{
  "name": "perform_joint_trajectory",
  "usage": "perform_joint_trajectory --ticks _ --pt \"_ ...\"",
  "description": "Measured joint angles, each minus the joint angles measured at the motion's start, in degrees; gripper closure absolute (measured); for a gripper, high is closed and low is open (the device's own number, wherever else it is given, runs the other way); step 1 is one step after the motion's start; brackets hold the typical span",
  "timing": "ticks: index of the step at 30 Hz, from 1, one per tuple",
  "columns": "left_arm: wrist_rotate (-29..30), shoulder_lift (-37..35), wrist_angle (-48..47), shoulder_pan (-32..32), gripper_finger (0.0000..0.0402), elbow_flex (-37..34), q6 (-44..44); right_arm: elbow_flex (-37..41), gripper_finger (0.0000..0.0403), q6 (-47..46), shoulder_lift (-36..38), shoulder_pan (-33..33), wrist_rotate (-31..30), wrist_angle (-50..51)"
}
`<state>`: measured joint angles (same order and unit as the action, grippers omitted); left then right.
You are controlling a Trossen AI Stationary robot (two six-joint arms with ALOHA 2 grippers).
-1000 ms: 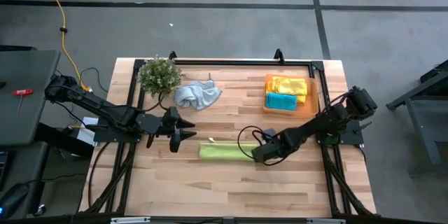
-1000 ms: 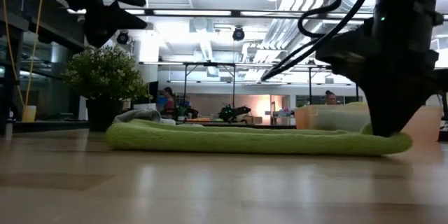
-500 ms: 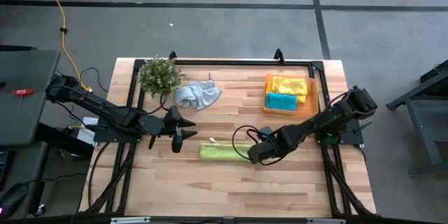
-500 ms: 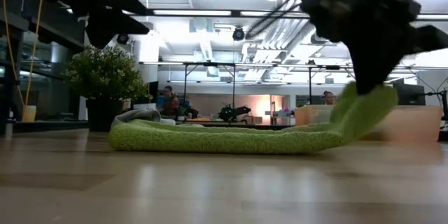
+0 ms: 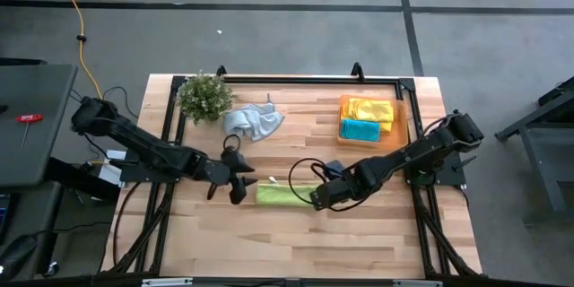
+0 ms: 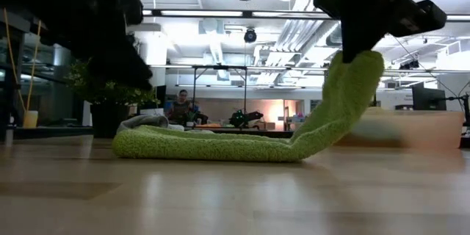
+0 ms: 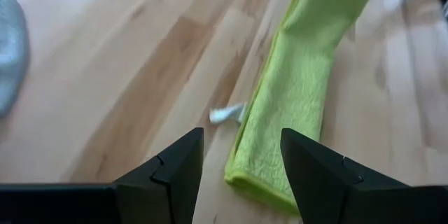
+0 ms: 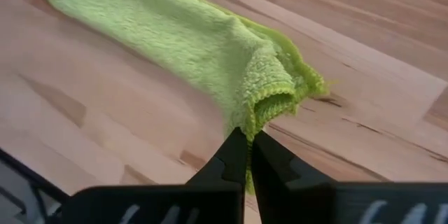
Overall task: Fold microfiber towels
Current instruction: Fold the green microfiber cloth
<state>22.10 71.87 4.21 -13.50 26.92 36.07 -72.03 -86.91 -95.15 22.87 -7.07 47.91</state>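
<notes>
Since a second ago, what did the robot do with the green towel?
The right gripper, shut on the lime green towel, lifted its end off the table and carried it toward the other end, starting a fold. The left gripper, open, moved in close to the towel's far end. The grey-blue towel, the plant and the orange tray with its towels stayed put.

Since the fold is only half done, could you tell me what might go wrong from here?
The right hand pinches only the lime green towel's edge, so it may slip free. The far end lies unpinned: the open left hand hovers beside it, so the towel might drag rather than fold.
</notes>
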Motion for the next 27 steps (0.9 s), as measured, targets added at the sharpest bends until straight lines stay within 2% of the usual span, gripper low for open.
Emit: perform_joint_trajectory --ticks 16,27 --pt "-4.20 17.93 9.27 -0.02 0.0222 -0.07 3.38 0.00 0.0403 0.02 0.00 -0.03 -4.02 -11.52" --pt "-3.71 20.03 11.83 -0.48 0.0240 -0.03 0.56 -0.02 0.0403 6.34 -0.73 -3.83 -4.39 -23.06"
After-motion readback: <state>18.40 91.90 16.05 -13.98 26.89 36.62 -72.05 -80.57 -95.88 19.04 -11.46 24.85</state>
